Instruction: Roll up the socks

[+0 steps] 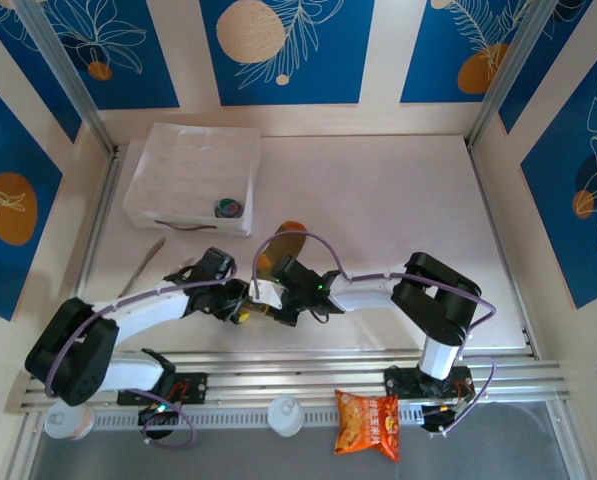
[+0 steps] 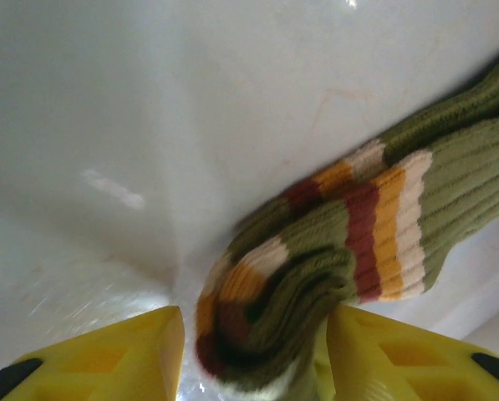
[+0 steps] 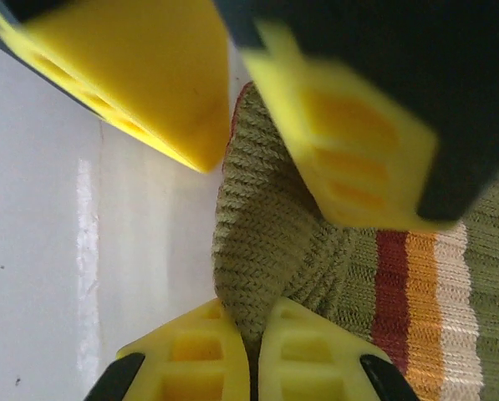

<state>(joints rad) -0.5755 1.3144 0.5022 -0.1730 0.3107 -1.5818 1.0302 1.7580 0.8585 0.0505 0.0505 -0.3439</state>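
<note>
Right gripper [image 3: 251, 355]: its two yellow fingers [image 3: 190, 363] are closed almost together, with a thin fold of the olive sock [image 3: 266, 242] pinched between their tips. The ribbed fabric rises from that pinch as a rounded, doubled-over end. Its dark red, orange and cream bands lie off to one side.

Left gripper [image 2: 256, 359]: it meets the same folded end from the opposite side, jaws about half apart and astride the fabric. In the left wrist view one finger [image 2: 399, 359] touches the sock, and a sliver of white surface shows between the sock and the other finger. Whether these jaws press the fabric or merely flank it cannot be told. In the right wrist view the left gripper's fingers show at the top, one on either side of the folded end.

Seen from above, the two grippers meet tip to tip near the middle of the table's [image 1: 408, 210] near edge. The rest of the olive sock lies on the white surface just beyond them, partly crossed by a cable.

Surroundings: a clear box [image 1: 168, 140] with small compartments stands well apart at the far left. In its near corner lies a small dark bundle [image 1: 228, 207], too small to identify. A thin stick [image 1: 143, 265] lies on the table in front of the box. An orange snack packet [image 1: 368, 422] lies on the ledge in front of the arm bases.
</note>
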